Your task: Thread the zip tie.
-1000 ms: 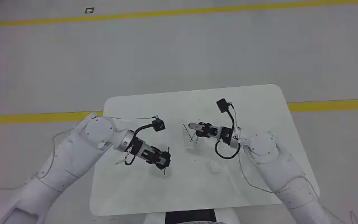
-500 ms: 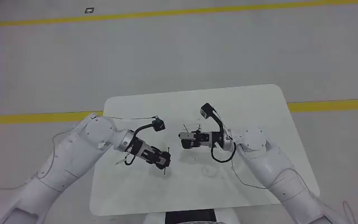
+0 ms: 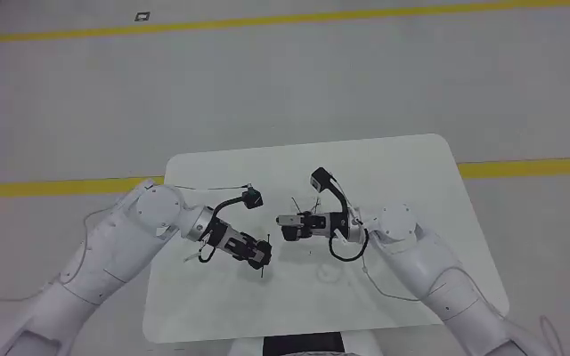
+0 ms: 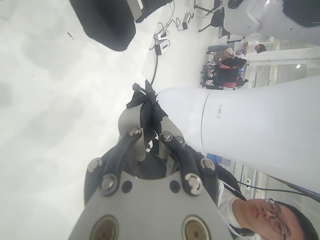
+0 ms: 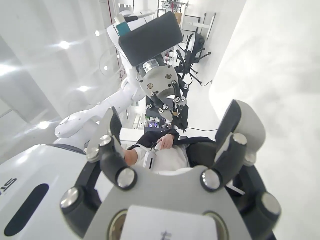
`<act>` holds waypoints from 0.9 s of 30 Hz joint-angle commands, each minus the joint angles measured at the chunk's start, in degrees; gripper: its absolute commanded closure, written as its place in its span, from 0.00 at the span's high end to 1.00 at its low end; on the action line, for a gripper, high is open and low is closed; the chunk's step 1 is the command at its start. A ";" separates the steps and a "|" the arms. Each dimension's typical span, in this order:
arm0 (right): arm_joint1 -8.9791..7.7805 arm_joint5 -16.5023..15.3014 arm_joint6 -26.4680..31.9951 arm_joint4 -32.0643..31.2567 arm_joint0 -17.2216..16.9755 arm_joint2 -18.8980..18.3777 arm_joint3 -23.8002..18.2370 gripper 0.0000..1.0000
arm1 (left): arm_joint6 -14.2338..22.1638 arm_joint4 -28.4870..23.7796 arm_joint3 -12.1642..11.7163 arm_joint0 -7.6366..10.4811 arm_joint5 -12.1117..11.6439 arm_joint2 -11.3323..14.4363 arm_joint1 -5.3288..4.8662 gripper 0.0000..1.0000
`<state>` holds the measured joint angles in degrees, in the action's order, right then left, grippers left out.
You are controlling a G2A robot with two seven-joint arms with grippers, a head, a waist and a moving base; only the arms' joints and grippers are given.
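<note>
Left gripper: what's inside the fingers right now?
A black zip tie is pinched between the left gripper's fingers, its end poking past the tips. The part between the pads is covered.

Above the desk (image 3: 401,169), only a narrow gap separates the right gripper (image 3: 285,227), fingers (image 5: 237,116) spread, from the left gripper (image 3: 259,256) clamping the zip tie (image 4: 146,101).
</note>
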<state>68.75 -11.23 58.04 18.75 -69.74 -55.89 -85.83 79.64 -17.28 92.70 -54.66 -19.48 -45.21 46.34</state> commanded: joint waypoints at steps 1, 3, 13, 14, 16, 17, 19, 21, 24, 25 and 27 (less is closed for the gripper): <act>0.06 -0.07 0.04 0.15 0.21 0.21 0.19 1.00 | 0.00 0.00 0.00 0.00 0.00 0.00 0.00 0.00; 0.06 -0.07 0.04 0.15 0.21 0.21 0.19 1.00 | 0.00 0.00 0.00 0.00 0.00 0.00 0.00 0.00; 0.11 0.34 -1.10 0.16 -0.02 0.70 0.37 1.00 | 0.00 0.00 0.00 0.00 0.00 0.00 0.00 0.00; 0.13 0.24 -1.03 0.22 0.10 0.81 0.57 0.94 | 0.00 0.00 0.00 0.00 0.00 0.00 0.00 0.00; 0.19 -0.05 -0.97 0.46 0.33 1.06 1.00 0.62 | 0.00 0.00 0.00 0.00 0.00 0.00 0.00 0.00; 0.22 -0.21 -0.95 0.57 0.42 1.16 1.18 0.53 | 0.00 0.00 0.00 0.00 0.00 0.00 0.00 0.00; 0.28 -0.50 -0.65 0.66 0.64 1.48 1.58 0.48 | 0.00 0.00 0.00 0.00 0.00 0.00 0.00 0.00; 0.31 -0.76 -0.11 0.65 0.90 1.78 1.84 0.45 | 0.00 0.00 0.00 0.00 0.00 0.00 0.00 0.00; 0.36 -1.42 0.41 0.65 1.13 2.17 2.11 0.43 | 0.00 0.00 0.00 0.00 0.00 0.00 0.00 0.00; 0.37 -1.53 0.51 0.62 1.18 2.27 2.17 0.42 | 0.00 0.00 0.00 0.00 0.00 0.00 0.00 0.00; 0.38 -1.72 0.74 0.48 1.29 2.51 2.20 0.40 | 0.00 0.00 0.00 0.00 0.00 0.00 0.00 0.00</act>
<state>69.13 -12.89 58.68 19.29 -68.49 -53.49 -83.63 79.64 -17.28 92.70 -54.66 -19.48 -45.21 46.34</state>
